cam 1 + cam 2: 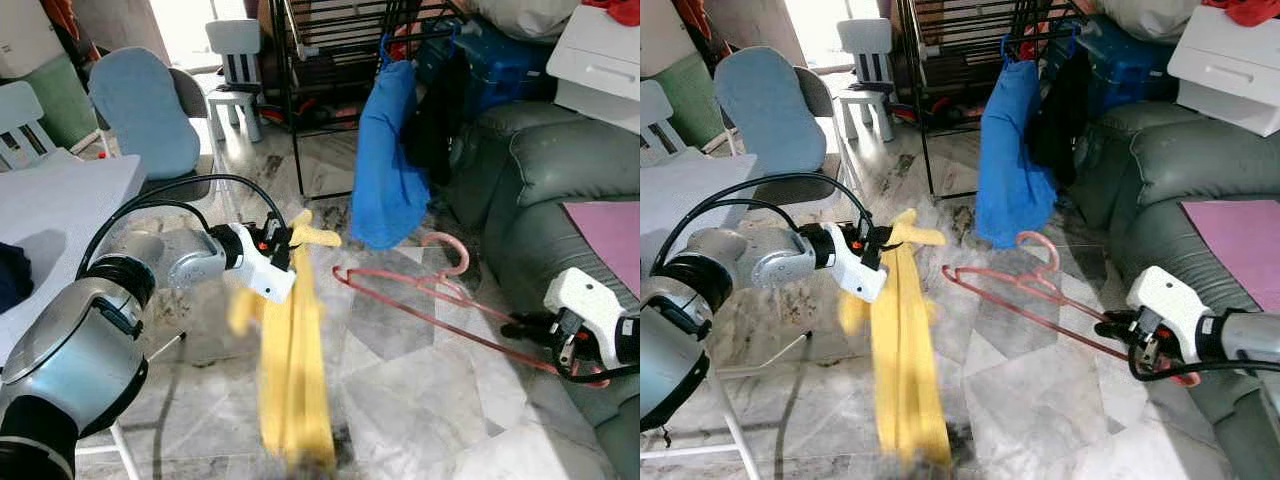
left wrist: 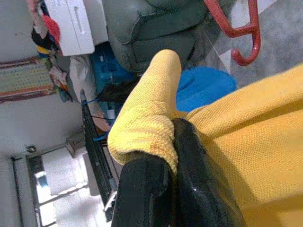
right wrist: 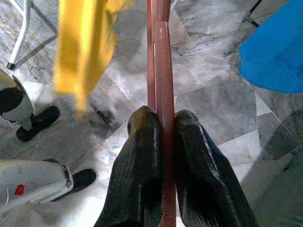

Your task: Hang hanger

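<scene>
The left tool (image 1: 872, 247) is clamped on a fold of a yellow cloth (image 1: 902, 350), a knitted, waffle-textured piece that hangs from the black fingers (image 2: 189, 189) in one long, narrow drape down toward the marble floor (image 1: 1040, 390); its lower end is blurred. The right tool (image 1: 1118, 327) is pressed together on one thin bar of a pink hanger (image 1: 1020, 285), a slim, glossy plastic frame with a curled hook at the top. In the right wrist view the two black fingers (image 3: 142, 175) squeeze that bar from either side. The hanger is held out low in the air above the floor, between the yellow cloth and a grey-green leather sofa (image 1: 1160, 180), its hook pointing up toward a blue garment (image 1: 1008, 160).

That blue garment hangs limp from a black metal rack (image 1: 940, 60), with a dark garment (image 1: 1065, 115) just beside it. One pink hanger, one yellow cloth and one blue garment can be counted. The floor is polished grey-and-white marble set in diamond tiles, scuffed in places. Behind stand a chair with a pale blue padded back (image 1: 770, 110) and a small white child's chair (image 1: 868, 60). A flat pink mat (image 1: 1240, 235) lies on the sofa seat.
</scene>
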